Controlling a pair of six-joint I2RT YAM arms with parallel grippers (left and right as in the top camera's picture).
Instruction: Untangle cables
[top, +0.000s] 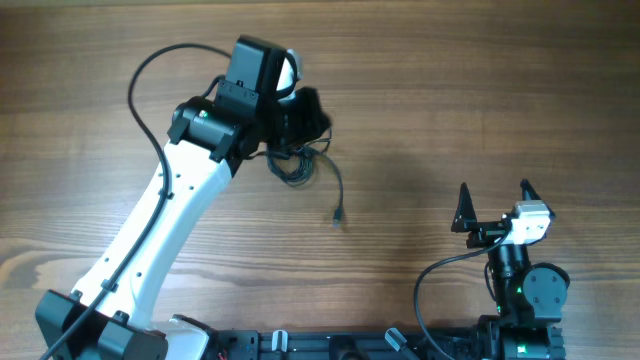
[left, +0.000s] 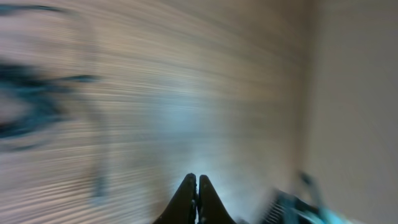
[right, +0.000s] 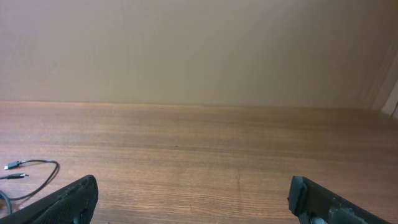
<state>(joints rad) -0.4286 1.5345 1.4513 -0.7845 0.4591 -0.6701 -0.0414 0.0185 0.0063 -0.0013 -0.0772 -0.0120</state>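
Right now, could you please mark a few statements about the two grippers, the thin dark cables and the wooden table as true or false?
1. The left gripper has its jaws pressed together. True.
2. The right gripper is shut. False: its jaws stand wide open with nothing between them.
3. The thin dark grey-black cables lie bunched close to the left gripper, with one strand trailing to a small plug end. True.
4. The right gripper touches the cables. False: it sits apart from them, at the other side of the brown wood-grain table.
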